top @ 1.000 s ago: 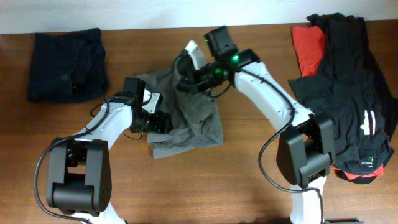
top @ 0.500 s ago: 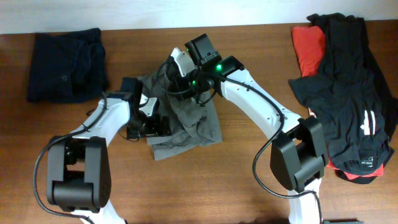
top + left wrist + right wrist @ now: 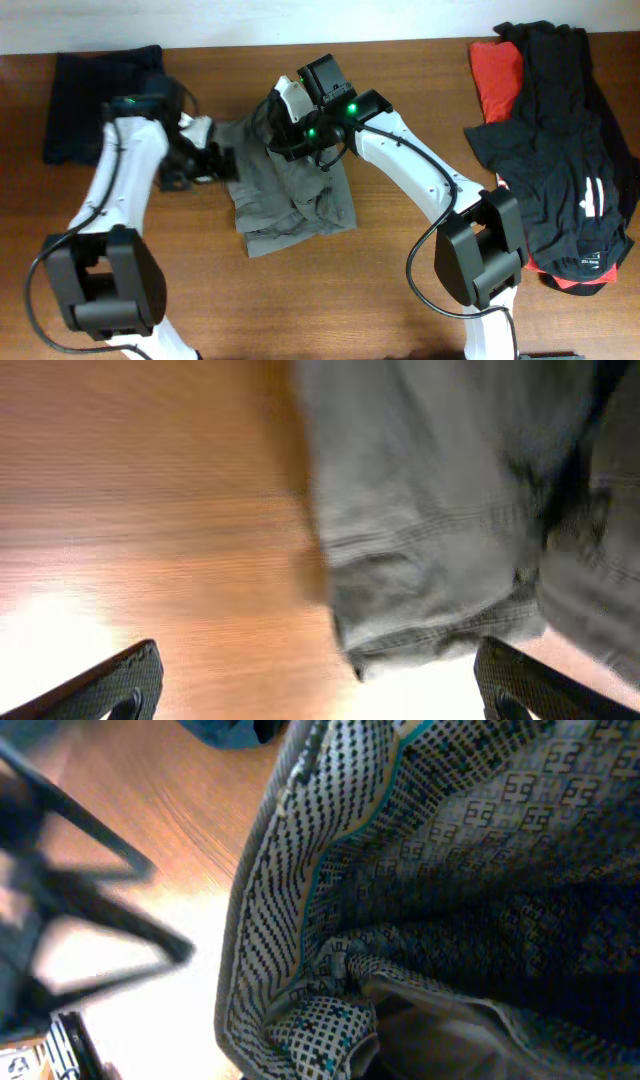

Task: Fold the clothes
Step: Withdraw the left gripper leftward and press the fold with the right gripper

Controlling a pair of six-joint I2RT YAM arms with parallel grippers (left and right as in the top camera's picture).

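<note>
Overhead view, starting at the upper left of the frame: what lies there?
— A crumpled navy fabric garment (image 3: 105,105), on the brown wooden table (image 3: 330,310).

And just to its right?
— The left gripper (image 3: 212,160), between that garment and the left edge of the rumpled grey fabric shirt (image 3: 300,205). Its jaws stand wide with nothing between them.

Does the left wrist view agree?
— Yes. The left gripper (image 3: 325,695) shows both fingertips (image 3: 130,680) at the bottom corners, far apart over bare wood. The grey fabric shirt (image 3: 440,530) fills the upper right, its hem clear of the fingers.

Where does the shirt sit overall?
— Centre of the frame, bunched and creased on the table.

And the right gripper?
— The right gripper (image 3: 292,138) is at the shirt's upper edge, clamped on a gather of the cloth. The right wrist view shows little but the grey fabric shirt (image 3: 450,900) up close, woven inner side outward; the fingers themselves I cannot make out.

Far right?
— A red garment (image 3: 497,75) under a black garment with white marks (image 3: 560,150), well apart from both grippers.
</note>
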